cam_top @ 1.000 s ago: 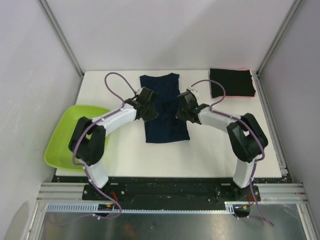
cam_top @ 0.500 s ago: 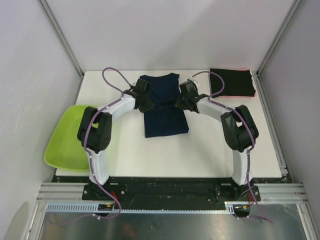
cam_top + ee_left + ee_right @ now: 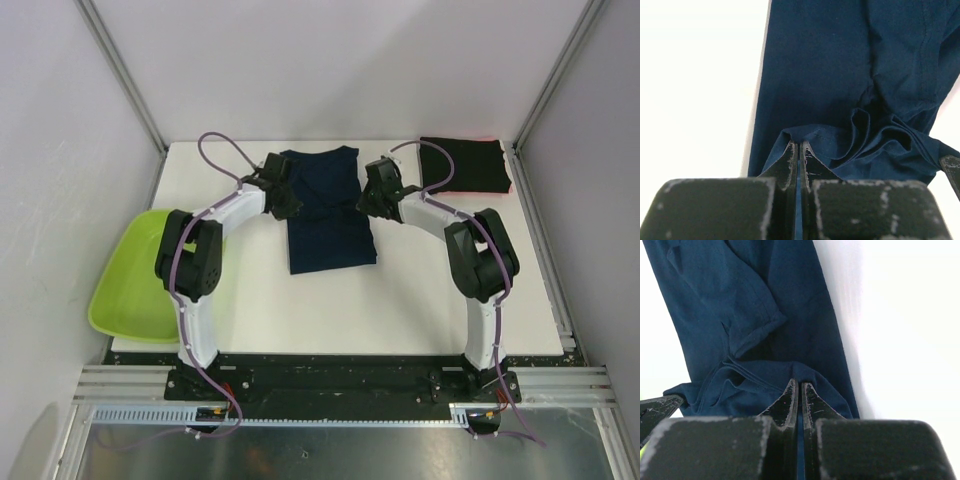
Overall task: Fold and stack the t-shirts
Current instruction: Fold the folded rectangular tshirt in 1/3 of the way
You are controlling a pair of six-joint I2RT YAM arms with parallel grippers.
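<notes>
A dark navy t-shirt (image 3: 328,205) lies lengthwise in the middle of the white table. My left gripper (image 3: 283,196) is shut on its left edge, with blue cloth pinched between the jaws (image 3: 799,146). My right gripper (image 3: 371,198) is shut on the shirt's right edge in the same way (image 3: 799,383). The held hem is lifted and bunched over the shirt's body (image 3: 880,145). A folded black t-shirt (image 3: 462,165) rests at the back right corner, a red-pink edge (image 3: 508,186) showing beneath it.
A lime-green tub (image 3: 135,275) hangs over the table's left edge (image 3: 140,260). Metal frame posts (image 3: 120,75) and white walls close in the table on three sides. Purple cables (image 3: 225,150) loop up from both arms.
Both grippers have moved toward the back of the table, carrying the navy shirt's near hem with them. The shirt's visible length has shortened as its lower part folds over.
</notes>
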